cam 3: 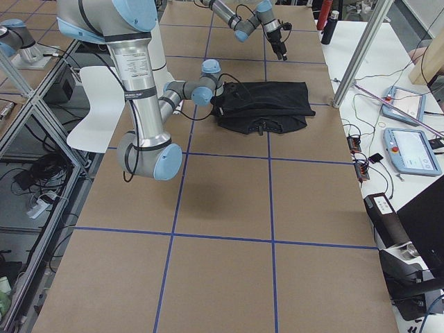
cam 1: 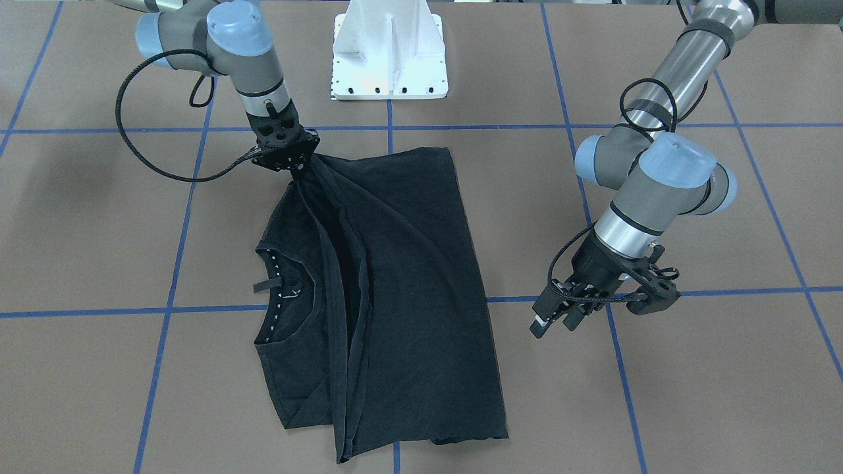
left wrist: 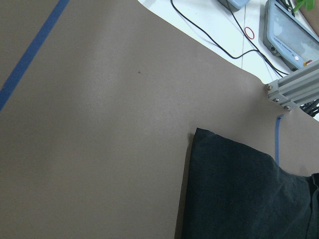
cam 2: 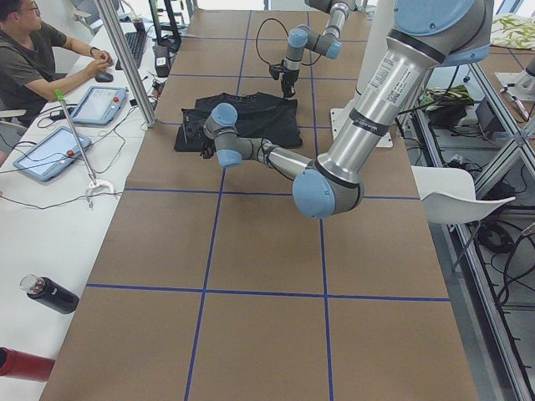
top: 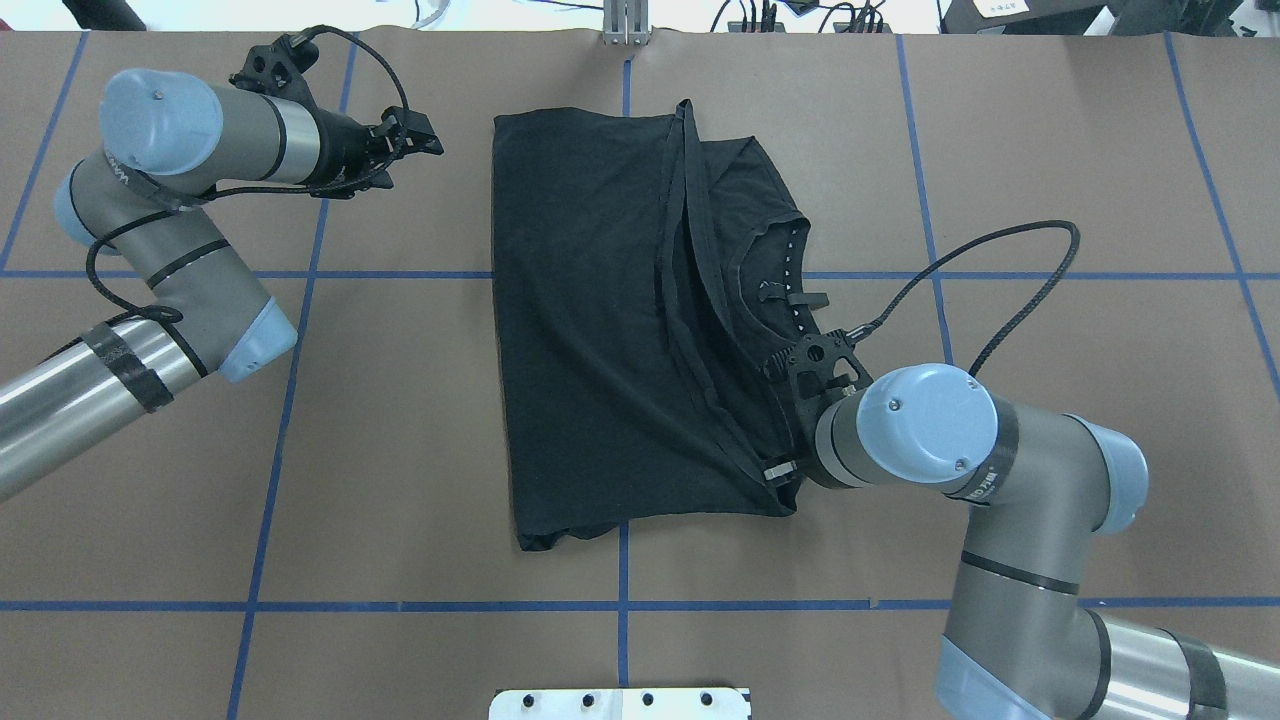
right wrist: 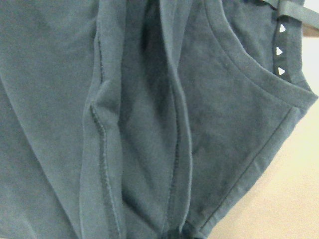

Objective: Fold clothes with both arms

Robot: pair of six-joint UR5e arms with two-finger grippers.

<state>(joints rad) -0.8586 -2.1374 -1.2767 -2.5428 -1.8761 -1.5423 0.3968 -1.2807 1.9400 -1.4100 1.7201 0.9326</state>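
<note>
The black T-shirt (top: 590, 330) lies on the brown table, folded lengthwise, with its collar (cam 1: 283, 289) showing on the robot's right side. My right gripper (cam 1: 299, 168) is shut on a bunched edge of the shirt near its collar end and holds it a little above the table. Creases run from that grip across the cloth (right wrist: 124, 124). My left gripper (cam 1: 556, 322) hangs open and holds nothing. It is clear of the shirt, off its far corner (left wrist: 239, 189) on the robot's left side.
The white pedestal base (cam 1: 388, 52) stands at the robot's edge of the table. Blue tape lines (top: 400, 275) grid the tabletop. A person (cam 2: 33, 50) sits at a side bench with tablets (cam 2: 96, 104), beside a metal post (cam 2: 125, 58). Bottles (cam 2: 50, 294) lie there too.
</note>
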